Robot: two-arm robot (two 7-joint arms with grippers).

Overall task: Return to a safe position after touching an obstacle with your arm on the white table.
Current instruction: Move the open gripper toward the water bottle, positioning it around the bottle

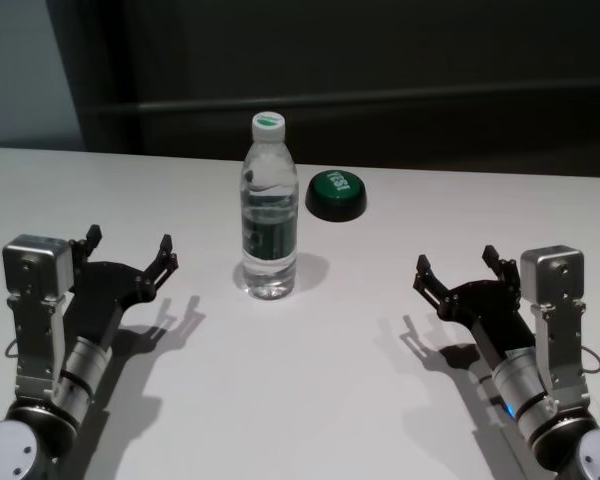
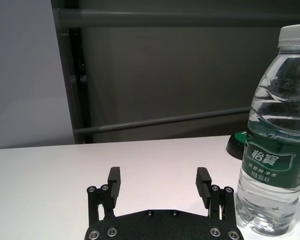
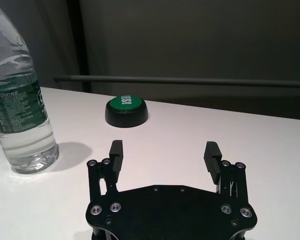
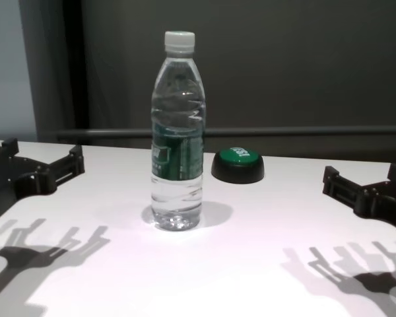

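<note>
The tall clear plastic water bottle with white screw cap and dark green label band stood upright near the centre of the broad glossy white table. A low green dome button on a black base sat just beyond it, to the right. The left gripper was held above the table left of the bottle, fingers apart, touching nothing. The right gripper was held at the right, well apart from the bottle, fingers likewise spread and empty.
</note>
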